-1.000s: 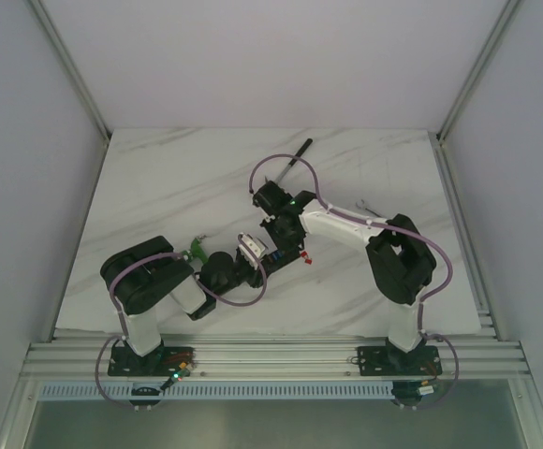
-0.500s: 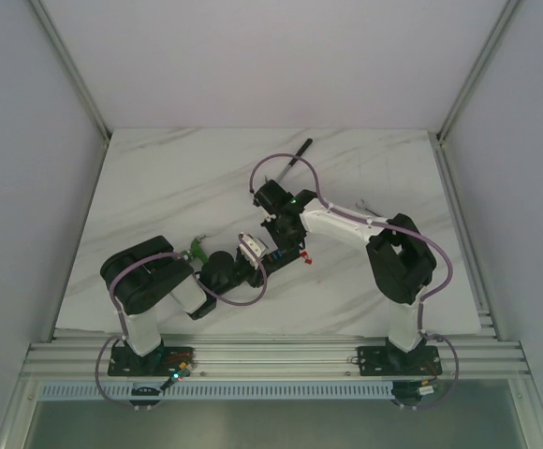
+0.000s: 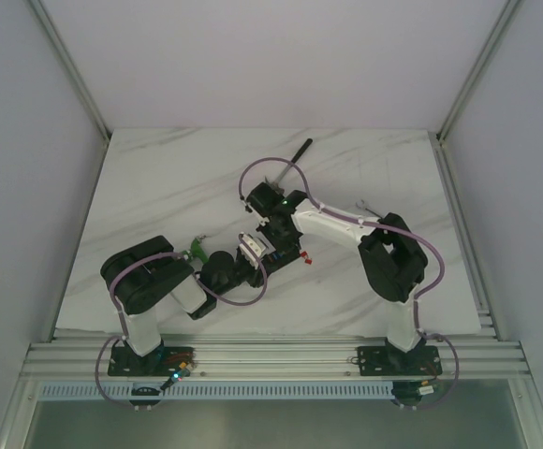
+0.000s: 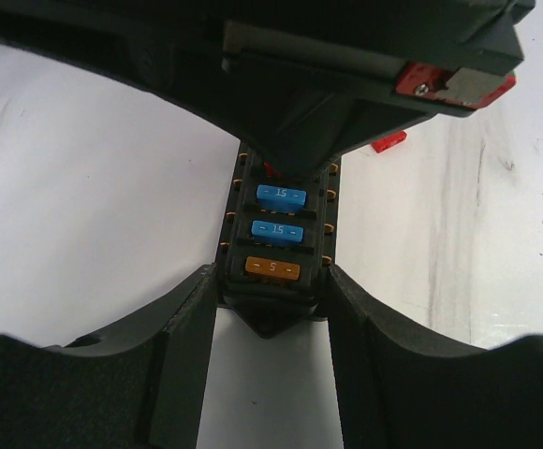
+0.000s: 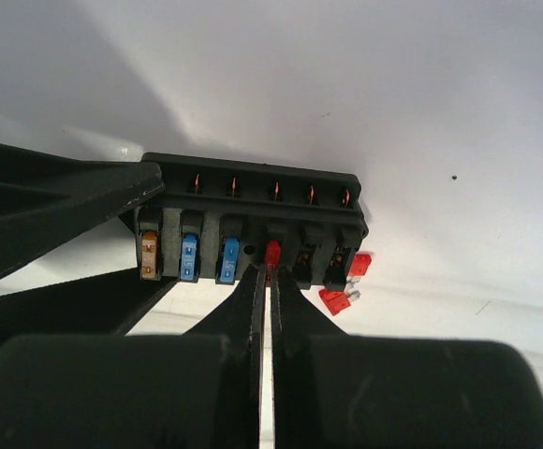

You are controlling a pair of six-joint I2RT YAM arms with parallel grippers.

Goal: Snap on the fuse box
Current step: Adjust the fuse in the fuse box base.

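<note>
Over mid-tabletop (image 3: 159, 187): with left pincer (image 4: 271, 281), half-spread, grips fuse box (image 4: 279, 234) by long sides; with right pincer (image 5: 271, 276), closed tight, pinches red fuse (image 5: 272, 253) at slot next to blue fuses (image 5: 208, 259); near box end, loose red fuses (image 5: 342, 295).

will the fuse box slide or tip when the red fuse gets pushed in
Probably stiff: the fuse box looks like hard moulded plastic. Likely light and apt to slide on the smooth table, but the left end effector clamps its sides, so it shouldn't shift.

Both arms were stretched in toward the middle; the left gripper (image 4: 271, 285) was clamped round the fuse box (image 4: 279, 234), and the right gripper (image 5: 270, 273) was pinched fully closed.
</note>
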